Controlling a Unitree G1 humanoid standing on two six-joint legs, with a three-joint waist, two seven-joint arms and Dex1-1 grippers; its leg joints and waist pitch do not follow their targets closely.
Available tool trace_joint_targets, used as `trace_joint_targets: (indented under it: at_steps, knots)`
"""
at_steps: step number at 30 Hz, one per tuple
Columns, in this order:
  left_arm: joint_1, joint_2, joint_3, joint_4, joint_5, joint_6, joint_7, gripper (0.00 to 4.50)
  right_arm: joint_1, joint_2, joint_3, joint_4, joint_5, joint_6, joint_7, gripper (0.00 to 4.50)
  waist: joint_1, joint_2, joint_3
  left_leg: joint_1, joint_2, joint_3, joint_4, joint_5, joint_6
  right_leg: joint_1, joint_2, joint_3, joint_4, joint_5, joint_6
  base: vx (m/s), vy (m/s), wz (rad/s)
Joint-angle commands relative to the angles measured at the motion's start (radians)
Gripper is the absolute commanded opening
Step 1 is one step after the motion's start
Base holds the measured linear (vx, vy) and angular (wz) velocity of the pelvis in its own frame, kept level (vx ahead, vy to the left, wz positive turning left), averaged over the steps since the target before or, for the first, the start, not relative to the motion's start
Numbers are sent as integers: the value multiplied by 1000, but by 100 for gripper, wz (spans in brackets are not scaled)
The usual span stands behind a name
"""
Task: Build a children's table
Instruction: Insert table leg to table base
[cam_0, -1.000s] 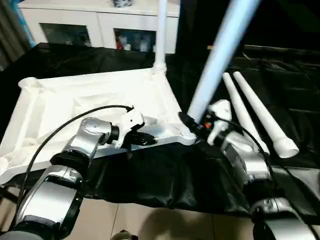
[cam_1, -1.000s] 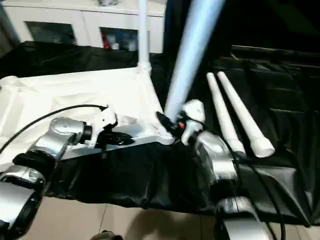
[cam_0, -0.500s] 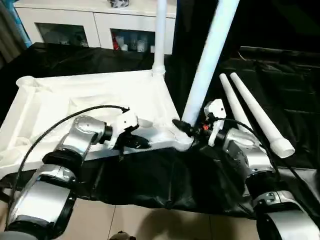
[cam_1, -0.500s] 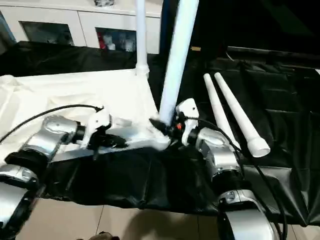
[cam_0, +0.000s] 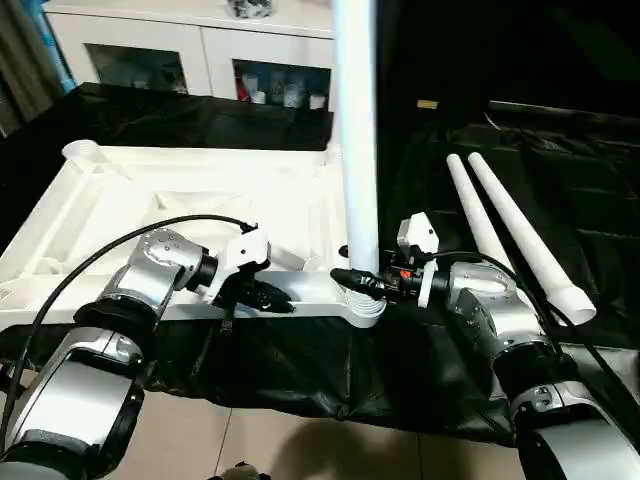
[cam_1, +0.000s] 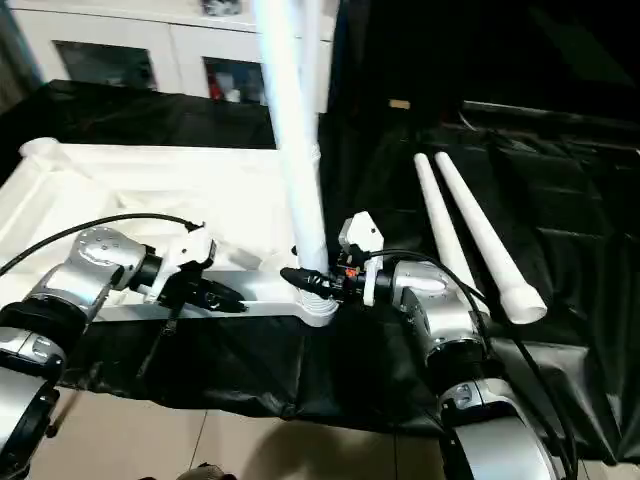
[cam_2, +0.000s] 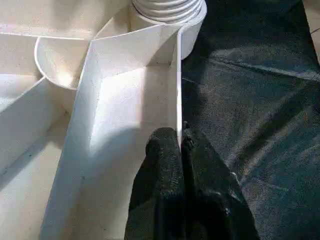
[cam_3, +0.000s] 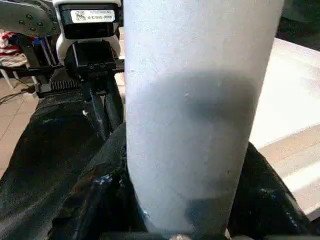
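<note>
Worktop (cam_0: 480, 130) covered in black cloth; pale tiled floor (cam_0: 300, 440) below its near edge. White cabinet (cam_0: 190, 50) with glass doors behind the worktop.

Tabletop (cam_0: 190, 200): one, white, lying underside up on the cloth, ribs showing.

Legs, count four. One upright leg (cam_0: 356, 150) is held over the tabletop's near corner socket (cam_0: 365, 300). A second leg (cam_1: 312, 60) stands upright behind it at the tabletop's far corner, mostly hidden by the first. Two loose legs (cam_0: 520, 240) lie side by side on the cloth, well apart from the tabletop, on the robot's right of it.

Left gripper (cam_0: 275, 297): jaws clenched on the tabletop's near edge wall, one finger each side, close to the near corner socket.

Right gripper (cam_0: 352, 279): jaws grasping the upright leg just above the socket.
</note>
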Motion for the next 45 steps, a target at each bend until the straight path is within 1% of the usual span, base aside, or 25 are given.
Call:
trace_joint_targets:
  at_steps: [1, 5, 6, 9, 11, 12, 13, 14, 16, 17, 18, 19, 21, 22, 28, 32, 34, 38, 39, 40, 41, 42, 43, 44, 45]
  knots:
    - [-10, -16, -9, -36, -2, -12, -5, 0, 59, 15, 61, 56, -51, 22, 17, 189, 2, 17, -54, 31, 81, -31, -93, -251, -17, 35, -90, 44, -65, -68, -301, 0, 0, 0]
    - [-6, -15, 1, -40, -7, -11, 18, 0, 75, 23, 36, 48, -35, -6, -19, 189, 5, 17, -54, 31, 81, -31, -93, -250, -15, 35, -91, 45, -67, -62, -299, 0, 0, 0]
    - [-3, -15, 7, -41, -8, -12, 31, 0, 82, 28, 12, 40, -18, -18, -46, 189, 5, 18, -53, 32, 82, -31, -95, -258, -18, 34, -90, 45, -69, -72, -297, 0, 0, 0]
    - [2, -17, 19, -44, -9, -15, 54, 0, 93, 41, -45, 21, 19, -27, -106, 189, 4, 23, -49, 35, 83, -33, -101, -313, -36, 30, -91, 47, -76, -139, -288, 0, 0, 0]
    - [3, -18, 22, -46, -12, -14, 59, 0, 97, 44, -56, 14, 25, -30, -121, 189, 5, 22, -48, 39, 84, -34, -103, -341, -46, 26, -92, 47, -80, -177, -279, 0, 0, 0]
    - [4, -19, 24, -47, -14, -14, 62, 0, 100, 45, -63, 12, 27, -38, -133, 189, 7, 34, -48, 38, 83, -36, -104, -346, -52, 26, -93, 48, -80, -187, -274, 0, 0, 0]
    - [6, -20, 25, -49, -14, -14, 63, 0, 103, 46, -67, 10, 28, -41, -139, 189, 4, 30, -47, 37, 83, -35, -106, -353, -55, 25, -91, 48, -83, -192, -271, 0, 0, 0]
    - [11, -22, 28, -54, -18, -11, 69, 0, 115, 48, -83, 4, 33, -60, -167, 189, 6, 33, -49, 38, 83, -37, -106, -351, -59, 27, -92, 48, -80, -178, -270, 0, 0, 0]
    - [18, -22, 28, -58, -20, -10, 74, 0, 126, 51, -105, -4, 45, -64, -190, 189, 4, 29, -49, 35, 82, -36, -105, -336, -53, 29, -92, 48, -79, -150, -277, 0, 0, 0]
    - [18, -22, 28, -58, -20, -10, 74, 0, 126, 51, -105, -4, 45, -64, -190, 189, 4, 29, -49, 35, 82, -36, -105, -336, -53, 29, -92, 48, -79, -150, -277, 0, 0, 0]
    - [22, -23, 28, -56, -18, -13, 82, 0, 139, 51, -125, -7, 53, -71, -214, 189, 5, 35, -49, 34, 81, -34, -104, -320, -46, 30, -90, 48, -79, -133, -277, 0, 0, 0]
    - [25, -23, 27, -55, -17, -15, 85, 0, 146, 51, -133, -10, 58, -71, -223, 189, 5, 32, -49, 33, 81, -33, -104, -314, -43, 30, -90, 48, -79, -125, -276, 0, 0, 0]
    - [29, -25, 26, -55, -15, -18, 90, 0, 161, 48, -135, -15, 58, -76, -227, 189, 7, 34, -49, 33, 82, -33, -104, -304, -35, 31, -90, 47, -78, -114, -281, 0, 0, 0]
    - [31, -27, 25, -52, -13, -22, 94, 0, 172, 45, -135, -20, 57, -82, -232, 189, 7, 38, -49, 33, 81, -33, -103, -303, -34, 31, -90, 47, -78, -116, -281, 0, 0, 0]
    - [35, -25, 26, -52, -9, -28, 104, 0, 191, 34, -156, -50, 69, -88, -252, 189, 10, 39, -47, 39, 84, -33, -109, -332, -45, 28, -88, 46, -83, -139, -273, 0, 0, 0]
    - [37, -20, 26, -51, -7, -34, 112, 0, 210, 22, -170, -92, 84, -80, -262, 189, 11, 41, -48, 37, 84, -33, -110, -318, -43, 32, -89, 45, -80, -102, -274, 0, 0, 0]
    - [37, -19, 28, -49, -9, -36, 117, 0, 221, 14, -172, -113, 91, -82, -268, 189, 11, 37, -47, 36, 83, -33, -110, -314, -39, 34, -91, 45, -82, -111, -270, 0, 0, 0]
    - [26, -26, 60, -51, -38, -51, 133, 0, 213, 10, -187, -127, 103, -82, -283, 189, 12, 40, -47, 35, 84, -33, -108, -298, -35, 33, -93, 45, -83, -119, -271, 0, 0, 0]
    - [23, -29, 70, -53, -46, -53, 141, 0, 209, 11, -188, -127, 105, -81, -284, 189, 12, 39, -48, 33, 82, -33, -107, -284, -31, 35, -92, 45, -80, -103, -273, 0, 0, 0]
    - [14, -31, 89, -64, -77, -22, 114, 0, 200, 12, -188, -126, 105, -81, -285, 189, 13, 43, -49, 33, 82, -33, -105, -273, -29, 36, -92, 45, -79, -89, -274, 0, 0, 0]
    - [7, -33, 105, -75, -105, 5, 89, 43, 194, 13, -188, -127, 105, -79, -286, 189, 12, 40, -52, 32, 81, -30, -103, -248, -25, 38, -91, 43, -74, -55, -283, 0, 0, 0]
    - [-3, -33, 130, -97, -145, 34, 62, 43, 186, 14, -184, -129, 106, -78, -287, 189, 11, 38, -58, 26, 78, -29, -95, -187, -8, 43, -89, 41, -63, 22, -293, 0, 0, 0]
    - [-4, -33, 133, -99, -149, 36, 59, 54, 185, 14, -184, -130, 106, -78, -287, 189, 10, 38, -59, 22, 76, -29, -91, -155, 3, 44, -87, 39, -57, 65, -299, 0, 0, 0]
    - [-10, -33, 144, -112, -166, 52, 55, 60, 182, 15, -183, -131, 107, -77, -286, 189, 14, 40, -63, 22, 75, -25, -83, -107, 24, 41, -86, 36, -52, 141, -314, 0, 0, 0]
    - [-23, -36, 164, -129, -191, 73, 59, 64, 180, 13, -179, -133, 111, -76, -287, 189, 15, 37, -62, 21, 74, -22, -78, -89, 47, 40, -83, 34, -47, 183, -324, 0, 0, 0]
